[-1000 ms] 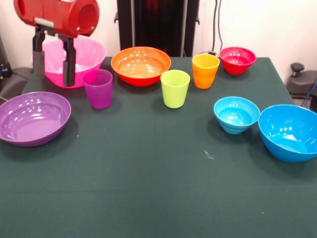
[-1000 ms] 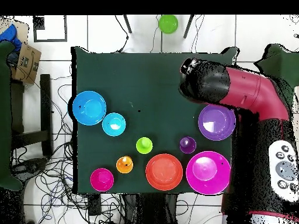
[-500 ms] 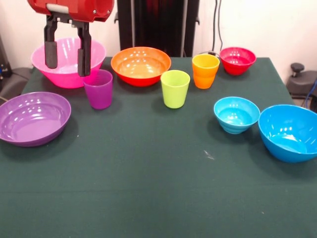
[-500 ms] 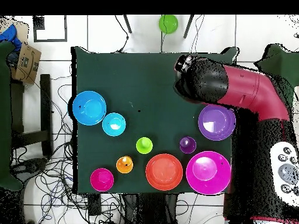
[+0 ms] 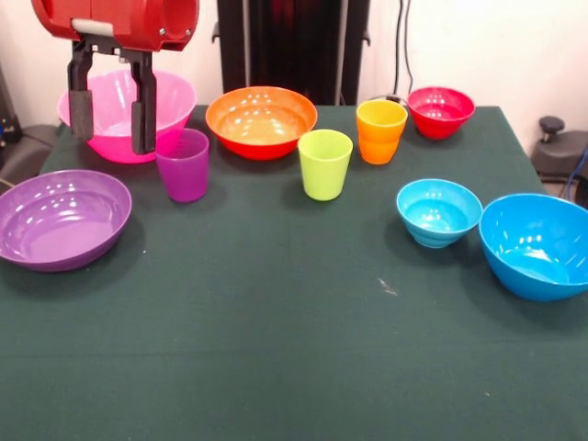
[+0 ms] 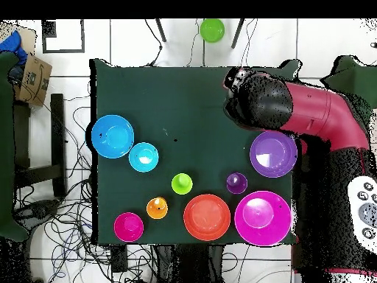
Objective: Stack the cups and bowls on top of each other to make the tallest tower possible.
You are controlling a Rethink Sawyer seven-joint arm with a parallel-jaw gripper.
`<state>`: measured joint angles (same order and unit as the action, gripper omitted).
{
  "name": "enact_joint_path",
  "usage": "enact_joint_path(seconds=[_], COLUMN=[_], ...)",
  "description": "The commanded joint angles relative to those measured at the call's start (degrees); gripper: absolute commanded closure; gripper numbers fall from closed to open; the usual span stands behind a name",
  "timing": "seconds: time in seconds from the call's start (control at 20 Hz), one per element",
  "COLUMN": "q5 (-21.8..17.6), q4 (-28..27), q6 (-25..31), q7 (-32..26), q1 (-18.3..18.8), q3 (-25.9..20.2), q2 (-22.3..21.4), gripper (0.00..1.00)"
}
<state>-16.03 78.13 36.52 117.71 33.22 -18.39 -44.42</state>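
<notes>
Hanging spread and empty in the front view, the hand (image 5: 109, 118) sits before the pink bowl (image 5: 170, 96), high above the table. From overhead the arm's bulk hides it, yet a lime green bowl (image 6: 212, 30) shows on the floor beyond the table (image 6: 184, 103); nothing is stacked.
</notes>
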Motion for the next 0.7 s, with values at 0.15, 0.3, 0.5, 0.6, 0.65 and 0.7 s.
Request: enact_joint_path(seconds=[0.15,0.3,0.5,0.6,0.65,0.7], q5=[-6.17,-6.45,-6.65,-6.7,-6.83,-7.01], q4=[3.56,3.14,3.42,3.63,3.67,3.7], q6=[0.53,-0.14,-0.77,-1.04,-1.19,-0.96], q7=[-12.33,-11.76,-11.16,-11.43,-11.51,-11.48], q1=[0.21,0.41,0.57,0.95,1.07,0.97], q3=[-4.94,-5.19,-5.14,-5.46,-5.52,-5.37], q2=[3.47,4.27,4.34,4.52,4.56,4.31], gripper=[0.0,0.0,0.0,0.0,0.0,0.0])
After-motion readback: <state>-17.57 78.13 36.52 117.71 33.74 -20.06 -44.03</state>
